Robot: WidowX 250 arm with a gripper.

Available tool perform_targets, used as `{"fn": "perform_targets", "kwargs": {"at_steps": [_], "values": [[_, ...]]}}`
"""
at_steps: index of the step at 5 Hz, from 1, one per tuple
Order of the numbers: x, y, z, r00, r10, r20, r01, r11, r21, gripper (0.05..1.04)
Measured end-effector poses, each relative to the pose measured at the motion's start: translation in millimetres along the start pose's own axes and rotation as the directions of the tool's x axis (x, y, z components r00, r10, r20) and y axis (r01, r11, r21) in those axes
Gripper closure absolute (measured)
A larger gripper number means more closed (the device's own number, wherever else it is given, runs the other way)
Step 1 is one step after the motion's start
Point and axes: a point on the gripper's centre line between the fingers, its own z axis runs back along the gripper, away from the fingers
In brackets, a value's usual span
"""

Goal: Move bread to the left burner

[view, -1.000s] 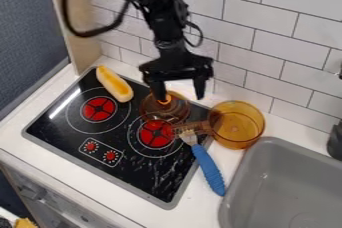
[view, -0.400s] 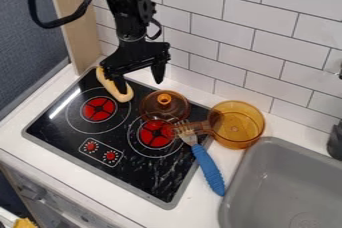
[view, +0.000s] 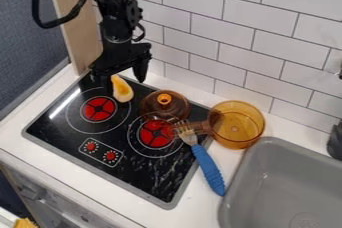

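My hand [view: 125, 86] is spread above the bread [view: 123, 91] on the stove [view: 143, 172], near its back left corner.

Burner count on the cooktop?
2. Left burner, red, just in front of the bread. Right burner, also red, between the amber lid and blue-handled fork. No sign of others hidden.
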Motion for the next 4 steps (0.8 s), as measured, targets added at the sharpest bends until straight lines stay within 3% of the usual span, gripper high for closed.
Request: {"fn": "perform_targets", "kwargs": {"at_steps": [1,3,4], "values": [[12,4,-14,0.999,0.029,-0.015,-0.029,0.999,0.038,0.083],[22,0,-34,0.998,0.029,-0.051,-0.027,0.998,0.053,0.132],[23,-1,-35,0.999,0.021,-0.04,-0.019,0.999,0.041,0.411]]}}
